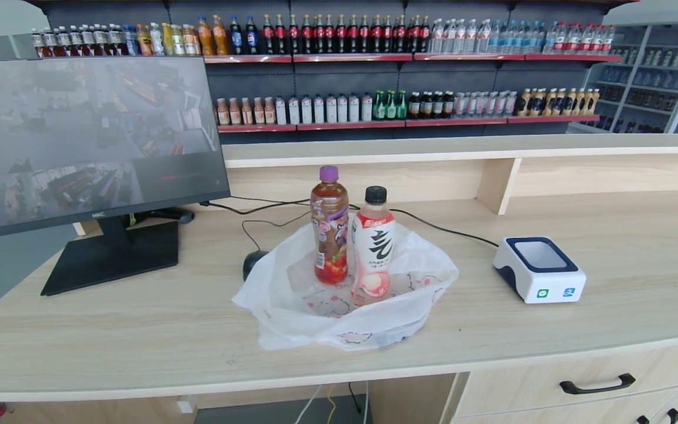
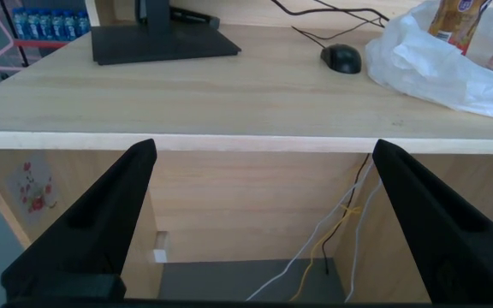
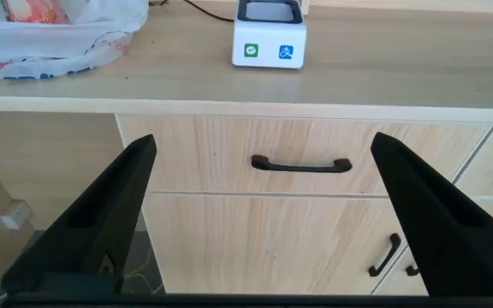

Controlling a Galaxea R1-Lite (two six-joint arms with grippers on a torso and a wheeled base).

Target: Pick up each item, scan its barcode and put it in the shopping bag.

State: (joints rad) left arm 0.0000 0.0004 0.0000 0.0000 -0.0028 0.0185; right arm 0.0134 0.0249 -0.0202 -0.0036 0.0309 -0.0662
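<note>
The purple-capped bottle (image 1: pixel 329 229) and the black-capped bottle (image 1: pixel 373 247) stand upright, side by side, inside the white shopping bag (image 1: pixel 274 297) on the counter (image 1: pixel 139 330). Both arms are low, before the counter's front edge. The left gripper (image 2: pixel 264 150) and the right gripper (image 3: pixel 264 145) have their fingers spread wide (nothing between them). The scanner (image 1: pixel 539 269) sits to the right of the bag, a mouse (image 1: pixel 253 262) at its rear left, and a monitor (image 1: pixel 80 141) farther left.
</note>
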